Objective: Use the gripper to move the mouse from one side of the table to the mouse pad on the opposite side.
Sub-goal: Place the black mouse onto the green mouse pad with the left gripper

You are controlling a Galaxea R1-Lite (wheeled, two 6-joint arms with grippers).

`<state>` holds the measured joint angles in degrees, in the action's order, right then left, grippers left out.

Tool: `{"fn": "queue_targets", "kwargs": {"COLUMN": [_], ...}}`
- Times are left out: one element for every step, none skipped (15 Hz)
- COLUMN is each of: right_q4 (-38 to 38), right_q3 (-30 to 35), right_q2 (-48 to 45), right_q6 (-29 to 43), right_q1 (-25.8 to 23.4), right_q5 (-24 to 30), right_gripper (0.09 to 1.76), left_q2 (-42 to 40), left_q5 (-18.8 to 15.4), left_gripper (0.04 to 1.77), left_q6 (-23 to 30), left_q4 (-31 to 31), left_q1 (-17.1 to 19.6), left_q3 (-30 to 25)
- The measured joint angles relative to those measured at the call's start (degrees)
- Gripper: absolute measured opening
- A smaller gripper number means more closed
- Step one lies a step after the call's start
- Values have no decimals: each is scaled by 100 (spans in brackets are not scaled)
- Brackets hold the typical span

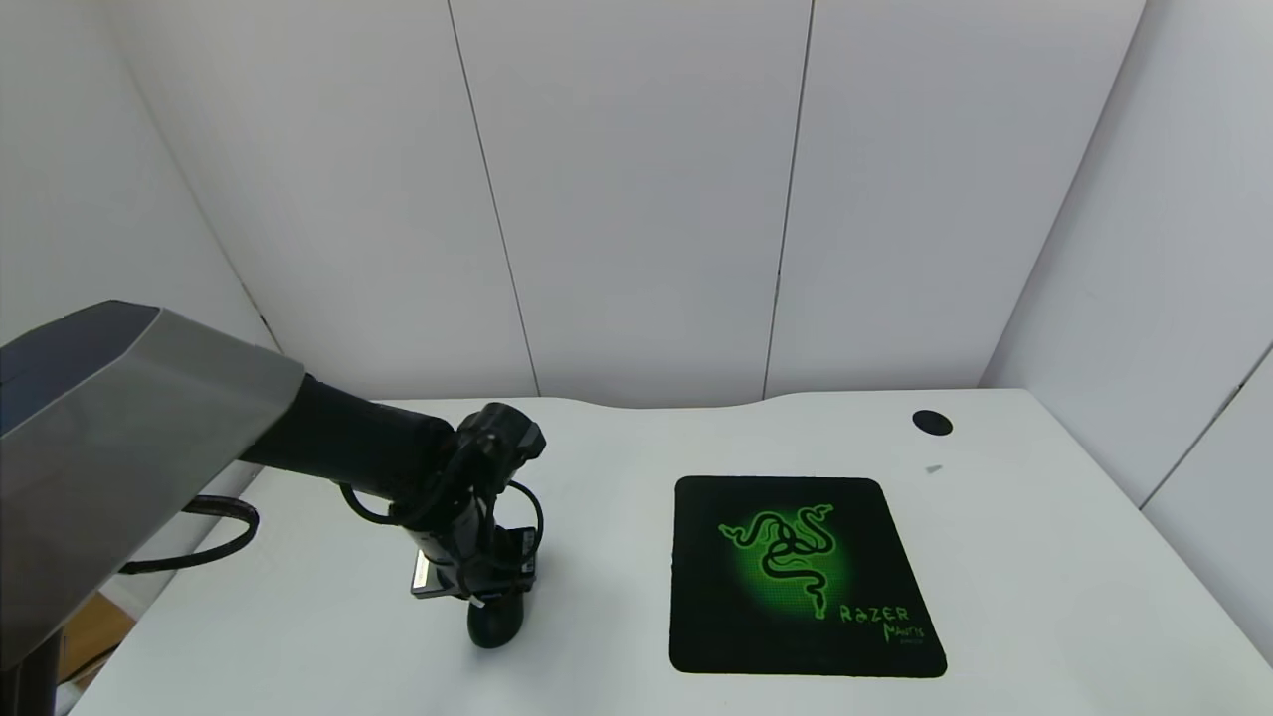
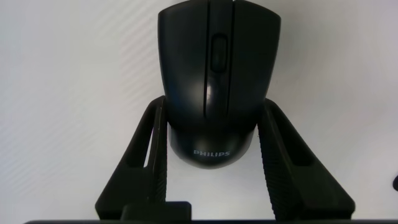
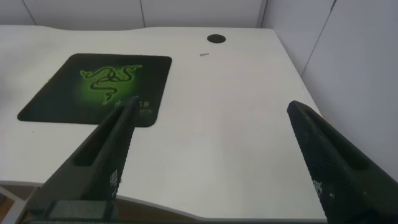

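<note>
The black mouse point(image 1: 494, 625) is held just above the left part of the white table point(image 1: 617, 497), with white lettering on its back in the left wrist view point(image 2: 214, 68). My left gripper point(image 1: 489, 595) reaches down over it; its two fingers press the mouse's sides near the rear point(image 2: 212, 104), shut on it. The black mouse pad point(image 1: 796, 577) with the green snake logo lies to the right of the mouse, apart from it, and also shows in the right wrist view point(image 3: 93, 87). My right gripper point(image 3: 212, 106) is open and empty, above the table's near right edge, outside the head view.
A round black grommet point(image 1: 932, 423) sits at the table's far right corner, with a small grey mark beside it. White wall panels close in the back and both sides. The left arm's cables hang over the table's left edge.
</note>
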<state>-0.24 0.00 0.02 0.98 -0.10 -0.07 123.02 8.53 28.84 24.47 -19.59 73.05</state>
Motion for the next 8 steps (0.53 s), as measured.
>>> {"fn": "queue_targets", "kwargs": {"right_q4": [2,2,2,0,0,2,0,0], "right_q3": [0,0,0,0,0,0,0,0], "right_q2": [0,0,0,0,0,0,0,0], "right_q6": [0,0,0,0,0,-2,0,0], "right_q1": [-1,0,-1,-1,-1,-1,0,0], "right_q5": [-2,-2,-2,-2,-2,-2,-4,-2], "right_gripper": [171,171,171,171,171,171,171,171], "left_q2": [-44,-88,-121,-144,-155,-166,-173,-184], "left_q5": [-11,-16,-20,-33,-57,-82,-90,-95], "left_gripper": [90,90,90,90,90,90,90,90], "left_q6": [66,145,206,250,307,408,493,540], "left_q4": [323,657,969,1281,1574,1826,2007,2143], "left_q1": [-52,-111,-166,-216,-268,-330,-405,-491], "left_q3": [151,352,556,766,967,1172,1342,1491]}}
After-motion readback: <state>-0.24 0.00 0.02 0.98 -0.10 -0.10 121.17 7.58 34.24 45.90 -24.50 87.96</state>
